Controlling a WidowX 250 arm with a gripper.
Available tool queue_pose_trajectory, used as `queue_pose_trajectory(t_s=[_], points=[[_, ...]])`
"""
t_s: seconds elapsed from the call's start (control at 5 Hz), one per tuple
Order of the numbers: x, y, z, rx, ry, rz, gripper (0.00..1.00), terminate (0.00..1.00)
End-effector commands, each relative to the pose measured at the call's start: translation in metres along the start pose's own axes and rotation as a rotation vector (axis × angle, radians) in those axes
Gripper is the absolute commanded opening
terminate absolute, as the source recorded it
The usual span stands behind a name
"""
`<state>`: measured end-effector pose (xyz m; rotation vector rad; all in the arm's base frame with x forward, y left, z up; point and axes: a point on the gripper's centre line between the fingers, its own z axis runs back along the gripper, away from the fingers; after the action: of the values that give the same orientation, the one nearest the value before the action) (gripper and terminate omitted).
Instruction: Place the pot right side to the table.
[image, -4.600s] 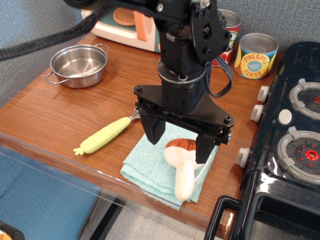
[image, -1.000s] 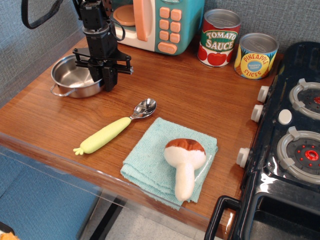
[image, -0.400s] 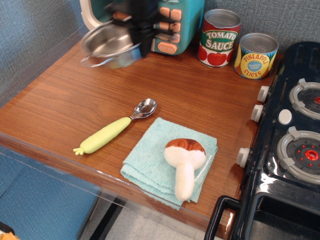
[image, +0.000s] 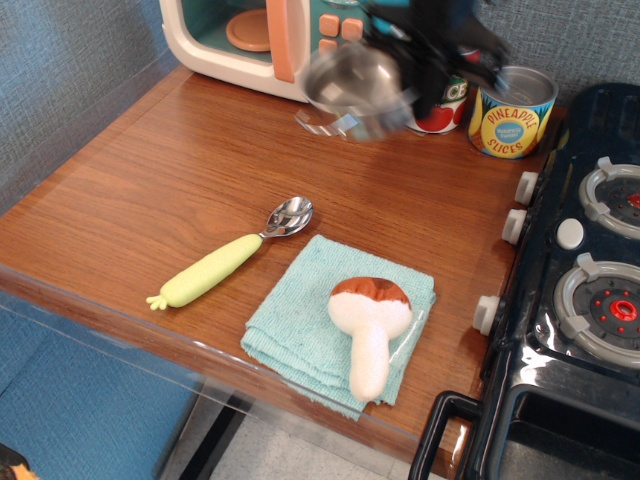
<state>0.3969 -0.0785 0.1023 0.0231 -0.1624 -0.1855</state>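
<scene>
The shiny steel pot (image: 356, 92) hangs in the air above the back of the brown wood table (image: 150, 190), blurred by motion, to the left of the tomato sauce can. My gripper (image: 422, 78) is dark and blurred at the pot's right rim and is shut on the pot. Its fingertips are hard to make out. One wire loop handle shows at the pot's lower left.
A toy microwave (image: 262, 40) stands at the back left. A pineapple can (image: 512, 112) and a partly hidden tomato sauce can (image: 447, 100) stand at the back right. A spoon with a yellow-green handle (image: 225, 257), a teal cloth (image: 300, 330) with a plush mushroom (image: 369, 325), and a black toy stove (image: 580, 300) fill the front and right.
The gripper came from the cloth to the pot at the back left, took hold of it, lifted it and has carried it rightward across the back of the table.
</scene>
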Motion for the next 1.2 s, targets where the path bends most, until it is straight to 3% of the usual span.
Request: queue_pose_trajectory(t_s=[0.0,0.2,0.8,1.0], points=[[-0.006,-0.026,-0.012,-0.006,0.004,-0.042,0.0,0.0],[-0.008,-0.029,-0.028,-0.011,0.043,-0.052,0.0,0.0],[-0.005,-0.022,-0.047,-0.03,0.063,-0.053,0.0,0.0],[-0.007,-0.017,-0.046,-0.034,0.062,-0.05,1.0,0.0]])
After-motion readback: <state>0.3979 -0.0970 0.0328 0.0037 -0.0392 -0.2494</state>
